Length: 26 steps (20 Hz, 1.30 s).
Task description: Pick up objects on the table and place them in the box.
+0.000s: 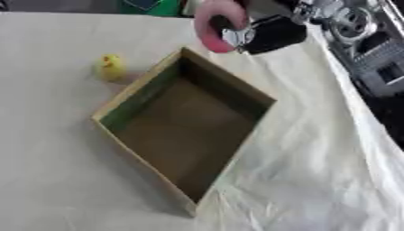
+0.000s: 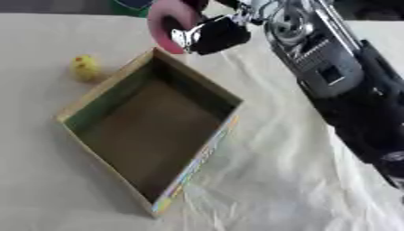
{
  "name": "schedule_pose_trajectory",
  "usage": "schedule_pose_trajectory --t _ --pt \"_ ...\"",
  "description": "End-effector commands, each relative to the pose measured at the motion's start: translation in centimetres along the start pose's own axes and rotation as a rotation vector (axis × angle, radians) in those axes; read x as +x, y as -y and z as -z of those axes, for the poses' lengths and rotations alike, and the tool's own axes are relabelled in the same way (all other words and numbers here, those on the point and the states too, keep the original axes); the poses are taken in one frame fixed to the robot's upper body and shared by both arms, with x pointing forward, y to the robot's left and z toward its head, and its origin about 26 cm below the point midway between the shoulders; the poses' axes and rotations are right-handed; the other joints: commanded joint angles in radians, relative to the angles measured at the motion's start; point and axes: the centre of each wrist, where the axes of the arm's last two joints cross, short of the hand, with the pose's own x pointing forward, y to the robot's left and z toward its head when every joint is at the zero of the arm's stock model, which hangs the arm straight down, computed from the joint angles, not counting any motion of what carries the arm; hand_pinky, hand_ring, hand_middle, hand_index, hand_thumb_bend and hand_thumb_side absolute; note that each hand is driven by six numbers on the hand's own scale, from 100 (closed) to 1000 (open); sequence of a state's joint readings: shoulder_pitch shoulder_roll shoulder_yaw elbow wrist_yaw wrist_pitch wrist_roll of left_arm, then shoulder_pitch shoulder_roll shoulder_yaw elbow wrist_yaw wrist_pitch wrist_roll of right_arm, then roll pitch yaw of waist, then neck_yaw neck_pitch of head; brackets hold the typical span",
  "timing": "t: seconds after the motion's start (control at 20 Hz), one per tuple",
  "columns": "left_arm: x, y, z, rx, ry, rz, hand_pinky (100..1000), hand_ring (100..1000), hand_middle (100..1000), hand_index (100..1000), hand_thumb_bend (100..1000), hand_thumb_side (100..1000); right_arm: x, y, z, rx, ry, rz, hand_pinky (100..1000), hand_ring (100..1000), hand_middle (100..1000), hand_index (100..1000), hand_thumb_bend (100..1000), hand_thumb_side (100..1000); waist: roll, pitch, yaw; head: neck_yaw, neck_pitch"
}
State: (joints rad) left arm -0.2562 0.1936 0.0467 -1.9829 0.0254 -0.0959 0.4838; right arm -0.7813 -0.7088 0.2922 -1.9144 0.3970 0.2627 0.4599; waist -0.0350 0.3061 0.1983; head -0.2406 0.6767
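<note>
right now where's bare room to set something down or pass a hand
The open cardboard box shows nothing inside, so its whole floor is free. Bare cloth-covered table lies left of the box, below the small yellow duck-like toy. Crowded: the box's far corner, where the right hand holds a pink rounded object.

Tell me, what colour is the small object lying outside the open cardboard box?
Yellow, clearest in the left eye view.

My right hand grips a pink object at its right side. The open box sits below my hand. A yellow object lies farther left.
</note>
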Motion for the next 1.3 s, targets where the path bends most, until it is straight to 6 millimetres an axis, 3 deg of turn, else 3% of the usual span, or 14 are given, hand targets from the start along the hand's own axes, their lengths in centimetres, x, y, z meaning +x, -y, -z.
schedule_pose_trajectory --t 0.05,0.1,1.05,1.3 --pt "0.6 -0.1 0.5 -0.004 0.028 -0.002 455 575 563 739 100 1000 0.8 0.2 -0.3 0.003 0.020 -0.004 649 527 338 504 100 246 0.004 -0.016 -0.001 0.001 -0.004" --pt "0.6 -0.1 0.5 -0.004 0.027 -0.002 455 575 563 739 100 1000 0.8 -0.2 -0.3 0.017 0.020 0.000 648 527 340 504 100 309 0.003 -0.016 -0.001 0.003 -0.004" --pt "0.7 0.1 0.6 -0.008 0.030 -0.008 456 577 564 739 100 1000 -0.4 -7.0 0.3 0.307 -0.071 0.008 644 577 436 601 100 206 0.002 -0.011 0.000 0.023 -0.012" --pt "0.8 0.1 0.6 -0.010 0.031 -0.009 456 578 564 740 100 1000 -1.0 -8.7 0.7 0.338 -0.109 0.001 655 587 477 698 100 198 0.003 -0.012 0.001 0.018 -0.012"
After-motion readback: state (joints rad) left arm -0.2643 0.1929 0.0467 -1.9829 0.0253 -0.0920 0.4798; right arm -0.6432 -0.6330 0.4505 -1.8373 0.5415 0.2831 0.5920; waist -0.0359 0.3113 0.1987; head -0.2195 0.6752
